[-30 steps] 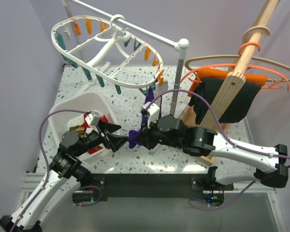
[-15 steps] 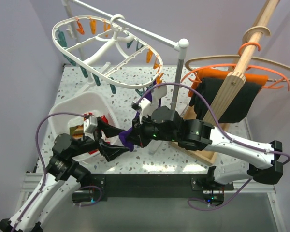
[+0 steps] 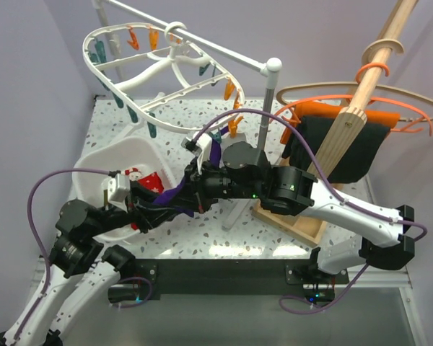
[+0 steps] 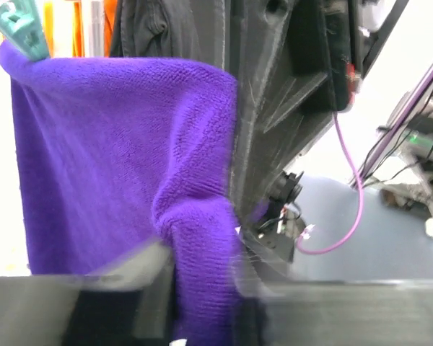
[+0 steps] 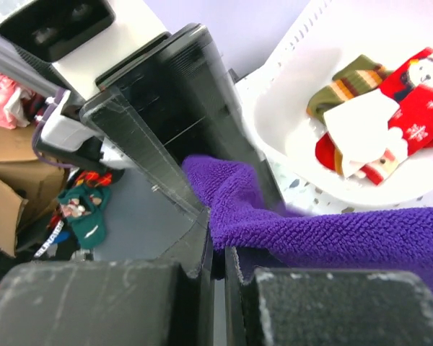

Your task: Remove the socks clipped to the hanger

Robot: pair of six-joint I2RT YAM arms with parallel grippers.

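Note:
A dark purple sock (image 3: pixel 175 196) stretches from a teal clip (image 4: pixel 22 32) on the white oval hanger (image 3: pixel 101 68) down to both grippers. My right gripper (image 3: pixel 193 192) is shut on the sock's lower edge (image 5: pixel 332 234), its jaws (image 5: pixel 218 274) nearly touching. My left gripper (image 3: pixel 161 207) meets it from the left. In the blurred left wrist view the sock (image 4: pixel 123 158) runs down between the left gripper's (image 4: pixel 202 303) fingers, which press against it. Red Christmas socks (image 5: pixel 411 94), a striped one (image 5: pixel 346 83) and a white one (image 5: pixel 361 122) lie in the white basket (image 3: pixel 105 169).
A white pole (image 3: pixel 263 122) carries the hanger rail. At the right stands a wooden rack (image 3: pixel 346 122) with orange and black cloths (image 3: pixel 346 155) and thin curved hangers (image 3: pixel 390 94). The basket's rim (image 5: pixel 296 144) lies just beyond the grippers.
The right gripper has carried the purple sock leftward toward the basket, stretching it. The left jaws have come in from wide open onto the sock. The hanger has tilted.

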